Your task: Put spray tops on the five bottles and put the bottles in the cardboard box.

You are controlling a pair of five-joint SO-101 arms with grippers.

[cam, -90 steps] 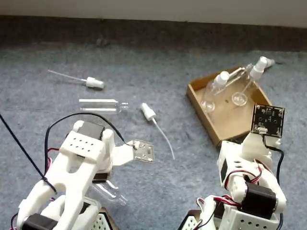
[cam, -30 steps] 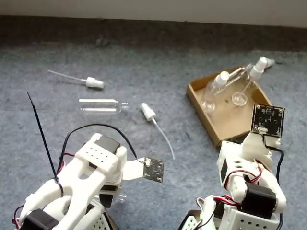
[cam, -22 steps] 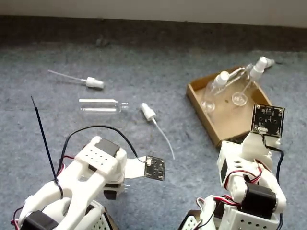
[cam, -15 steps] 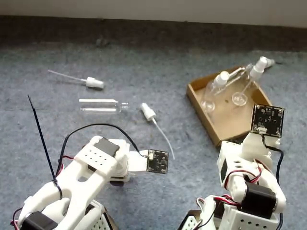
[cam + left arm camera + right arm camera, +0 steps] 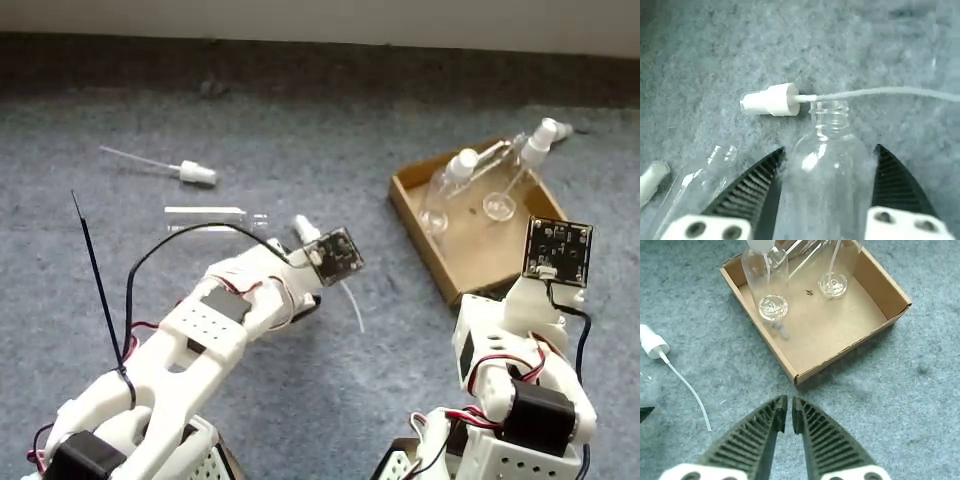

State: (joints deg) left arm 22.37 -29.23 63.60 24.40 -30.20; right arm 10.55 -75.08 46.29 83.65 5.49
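My left gripper [image 5: 829, 149] is partly open around a clear open-necked bottle [image 5: 827, 165], whose neck lies just short of a white spray top [image 5: 771, 100] with a long thin tube. In the high view the left arm [image 5: 215, 330] stretches out to that spray top [image 5: 308, 231]. A second clear bottle [image 5: 215, 218] lies on the carpet beside it, with another spray top [image 5: 197, 173] farther back. The cardboard box [image 5: 480, 250] at the right holds three capped bottles [image 5: 450, 185] [image 5: 520, 170]. My right gripper [image 5: 787, 417] hangs shut and holds nothing, just short of the box's [image 5: 840, 325] near corner.
Grey carpet covers the whole work surface, with a dark strip along the far edge [image 5: 320, 65]. The right arm [image 5: 520, 380] stands at the near right. A black cable [image 5: 95, 270] sticks up beside the left arm. Open carpet lies between the spray top and the box.
The left arm has swung forward from the near edge with the bottle in its gripper, up to the middle spray top. The right arm has kept still.
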